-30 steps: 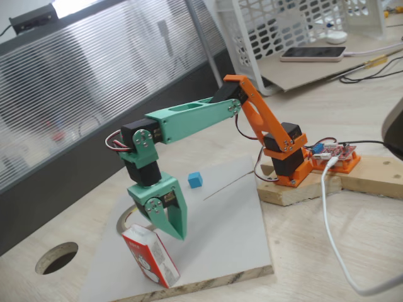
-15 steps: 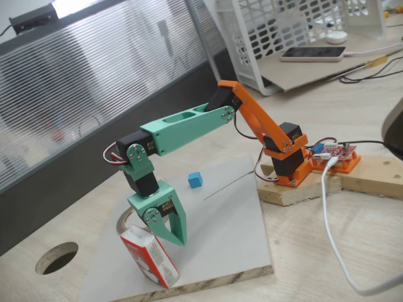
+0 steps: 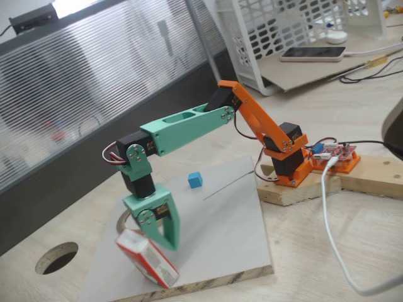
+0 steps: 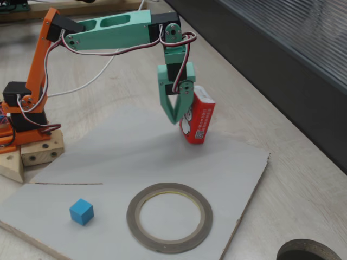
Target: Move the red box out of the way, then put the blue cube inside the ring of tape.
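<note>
The green-and-orange robot arm's teal two-finger gripper (image 4: pixel 178 115) presses against the small red-and-white cardboard box (image 4: pixel 198 115) near the far edge of the grey board (image 4: pixel 108 157), on a pale wooden table (image 3: pixel 352 239). In one fixed view the box (image 3: pixel 146 258) is tilted and blurred beneath the gripper (image 3: pixel 165 242), near the board's front corner. The fingers are closed together on nothing, one tip touching the box's side; they do not pinch it but merely push it. The flat greyish-tan ring of tape (image 4: pixel 169 216) lies on the board with its hollow centre bare, well apart from the box. The tiny bright-blue cube (image 4: pixel 82 211) sits just beside the ring, outside it, untouched. Judging from this, the first step, clearing the box, is under way and looks close to done, while picking up the cube and setting it inside the ring has not yet begun.
</note>
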Available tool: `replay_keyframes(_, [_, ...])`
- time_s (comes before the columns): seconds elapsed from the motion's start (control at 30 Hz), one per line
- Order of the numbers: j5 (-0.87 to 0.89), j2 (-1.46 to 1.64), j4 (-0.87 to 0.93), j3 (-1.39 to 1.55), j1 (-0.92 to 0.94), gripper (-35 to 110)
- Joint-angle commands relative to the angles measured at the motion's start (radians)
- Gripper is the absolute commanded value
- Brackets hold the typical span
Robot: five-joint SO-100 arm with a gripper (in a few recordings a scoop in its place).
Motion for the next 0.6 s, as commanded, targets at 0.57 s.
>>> replay_keyframes(0.57, [0.023, 0.032, -0.818, 0.097, -0.064, 1])
